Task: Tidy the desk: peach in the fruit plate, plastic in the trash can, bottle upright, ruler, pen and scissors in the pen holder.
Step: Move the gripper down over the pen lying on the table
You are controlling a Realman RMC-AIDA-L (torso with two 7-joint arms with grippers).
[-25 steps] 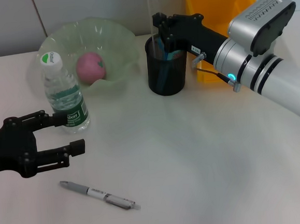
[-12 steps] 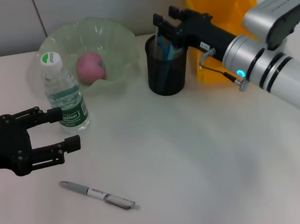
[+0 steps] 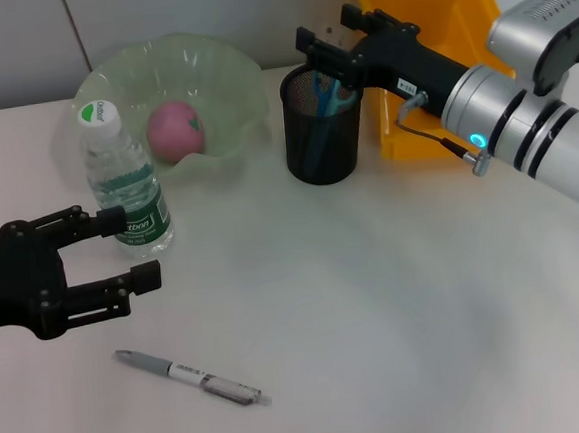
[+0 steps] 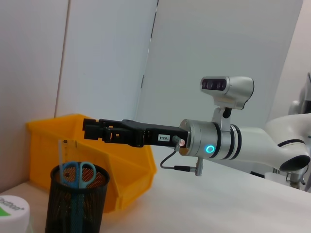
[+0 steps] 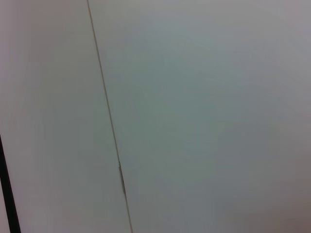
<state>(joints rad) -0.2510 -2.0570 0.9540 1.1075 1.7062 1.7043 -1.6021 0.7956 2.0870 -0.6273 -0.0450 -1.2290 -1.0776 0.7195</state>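
White desk [image 3: 396, 298], head view: bare pale top carrying all items.
Fruit plate [image 3: 228, 71]: pale green, far left; peach [image 3: 173, 131] lies inside it.
Bottle [image 3: 125, 184]: upright, just in front of the fruit plate.
Left tool [image 3: 122, 252]: black, low at the left edge, fingers spread apart, nothing held; upper finger tip just beside the bottle's label, contact uncertain.
Pen [image 3: 192, 375]: lies flat near the front, well apart from the pen holder [image 3: 322, 149].
Pen holder: black mesh, beside the trash can [image 3: 423, 5]; scissors [image 3: 328, 93] stand inside.
Right tool [image 3: 318, 46]: above the pen holder's rim, fingers released, empty.
Left wrist view, scissors [image 4: 77, 174]: blue handles up in the pen holder [image 4: 75, 204]; ruler [image 4: 61, 153] probably the thin clear strip beside them.
Right tool [image 4: 90, 130]: above and clear of the holder; trash can [image 4: 121, 170] behind.
Right wrist view: plain wall only.
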